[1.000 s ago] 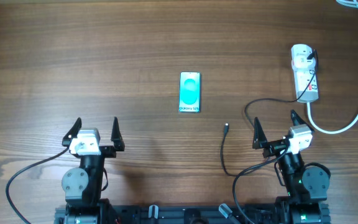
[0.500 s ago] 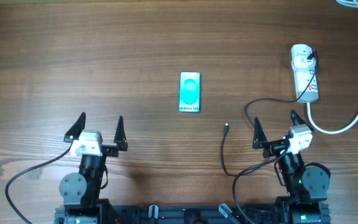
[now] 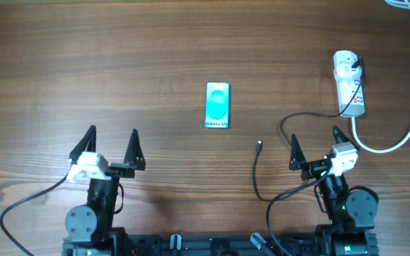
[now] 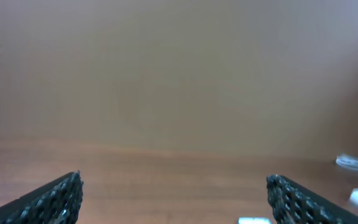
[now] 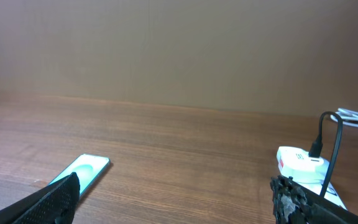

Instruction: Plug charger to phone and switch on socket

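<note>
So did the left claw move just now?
Yes. Overhead, the left gripper crept slightly up the table, nearer the level of the phone, which stayed put.

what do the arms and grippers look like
Both arms are black with round grey joints. The left gripper and right gripper each have a white block behind two black, tapered, pointed fingers with bumpy textured faces. A black cable runs from the left arm.
</note>
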